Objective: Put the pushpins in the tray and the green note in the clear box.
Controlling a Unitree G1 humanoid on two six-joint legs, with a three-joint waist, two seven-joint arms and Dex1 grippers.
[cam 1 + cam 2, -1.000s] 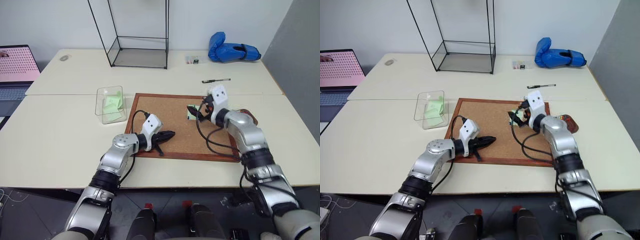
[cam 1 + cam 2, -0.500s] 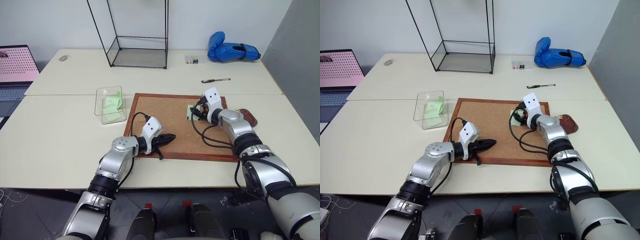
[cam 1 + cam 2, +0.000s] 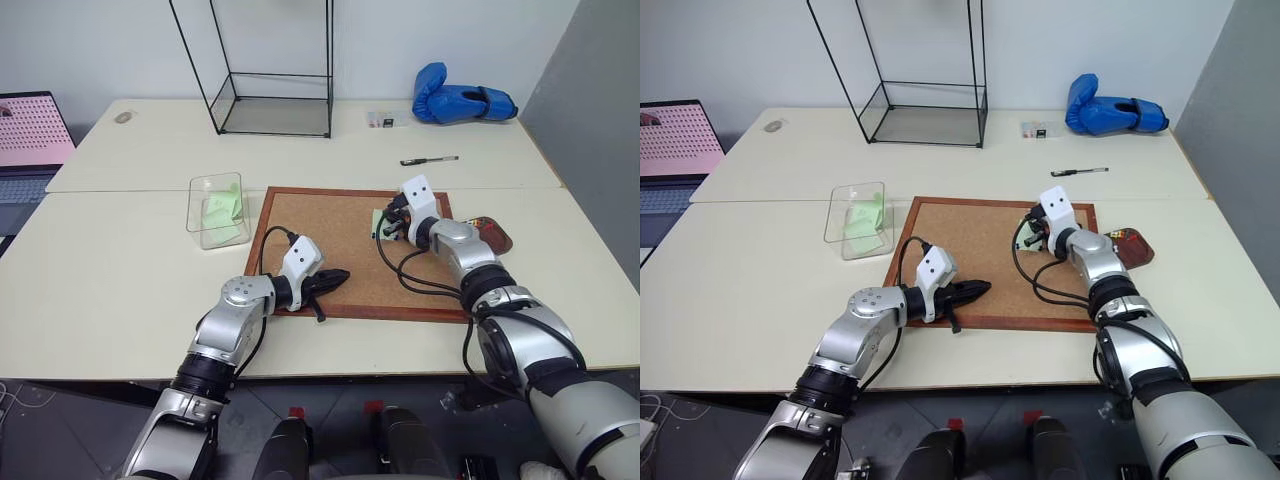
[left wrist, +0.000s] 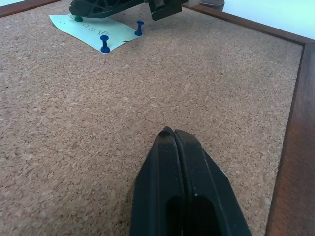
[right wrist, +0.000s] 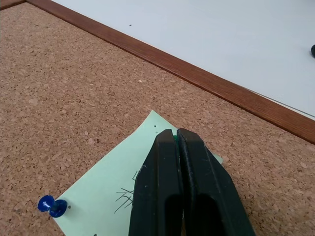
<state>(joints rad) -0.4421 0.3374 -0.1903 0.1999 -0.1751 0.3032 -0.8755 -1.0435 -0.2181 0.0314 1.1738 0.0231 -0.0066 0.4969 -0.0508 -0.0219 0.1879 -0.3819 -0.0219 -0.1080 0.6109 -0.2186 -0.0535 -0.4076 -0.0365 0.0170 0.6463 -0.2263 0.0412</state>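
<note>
1. The jaws of the right gripper (image 5: 173,139) are pressed together over a corner of the green note (image 5: 110,189) on the corkboard (image 3: 330,245). A fleck of green shows between the tips, probably a green pin head, though whether the pin is truly pinched I cannot tell.
2. The jaws of the left gripper (image 4: 173,135) are closed on nothing, hovering low over bare cork near the corkboard's near edge.
3. The green note lies pinned toward the corkboard's far right corner. In the left wrist view, two blue pushpins (image 4: 105,43) stand in it and a green one (image 4: 78,18) sits under the right gripper.
4. The tray (image 3: 497,234) rests just off the corkboard's right edge, with small coloured bits already in it. The clear box (image 3: 218,208) stands off the corkboard's left edge, holding pale green paper.
5. Step in hand, as I judge it: pulling the green pin. The next move calls for a straight lift out of the cork, then a short carry to the tray.
6. The corkboard lies on a pale table (image 3: 120,260). Beyond it are a wire-framed glass case (image 3: 270,70), a pen (image 3: 430,160), a blue boxing glove (image 3: 460,102) and a laptop (image 3: 30,140).
</note>
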